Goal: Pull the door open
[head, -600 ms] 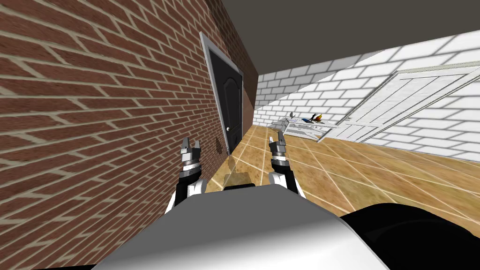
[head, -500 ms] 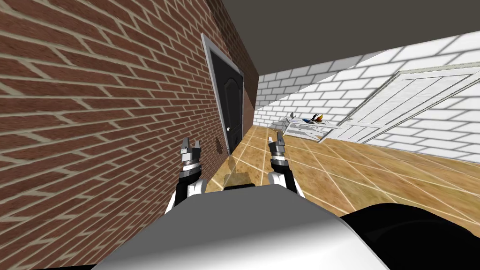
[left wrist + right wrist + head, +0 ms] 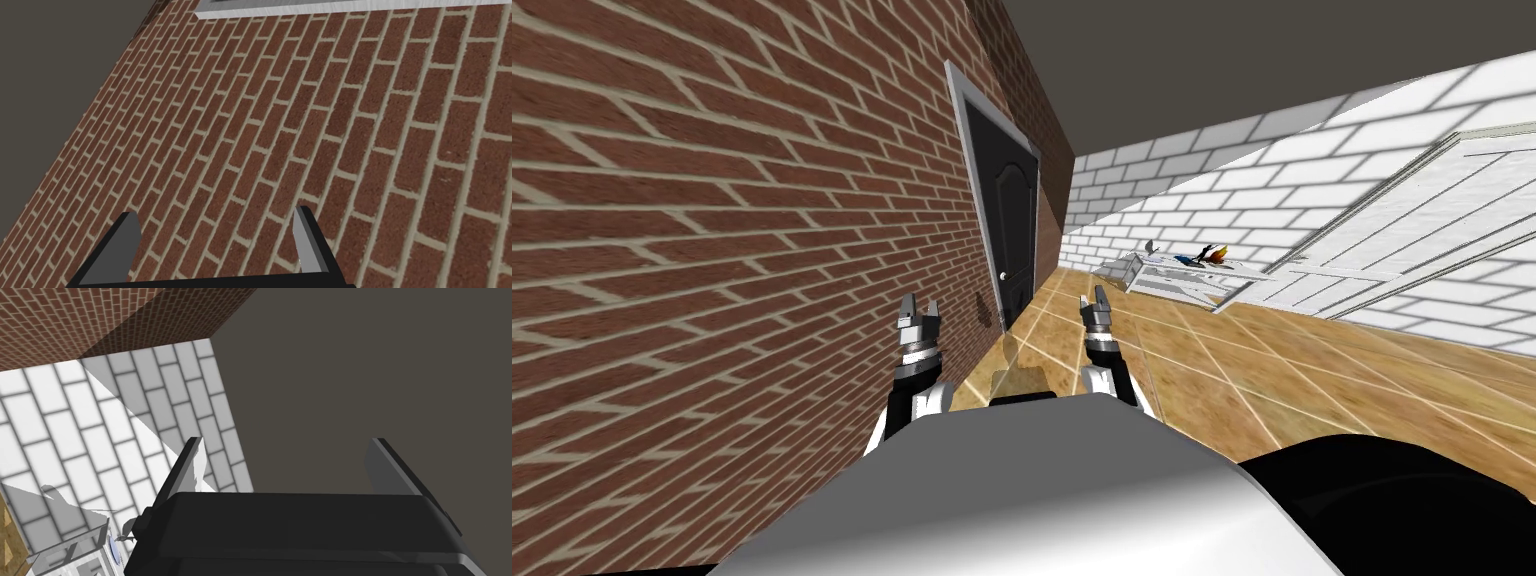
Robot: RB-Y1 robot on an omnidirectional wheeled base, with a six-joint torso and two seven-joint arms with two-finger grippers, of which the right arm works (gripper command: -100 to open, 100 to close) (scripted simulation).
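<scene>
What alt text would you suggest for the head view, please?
A black door in a grey frame sits in the red brick wall ahead on the robot's left, with a small pale knob. The left gripper and right gripper are held up open and empty, well short of it. Beyond lie a tan tiled floor and a white table.

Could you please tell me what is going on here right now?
The robot stands beside a red brick wall, facing a dark door in a grey frame further along it. The door looks shut, and its small pale knob is untouched. Both arms are held out in front: the left gripper and the right gripper are open, empty and well short of the door.
</scene>
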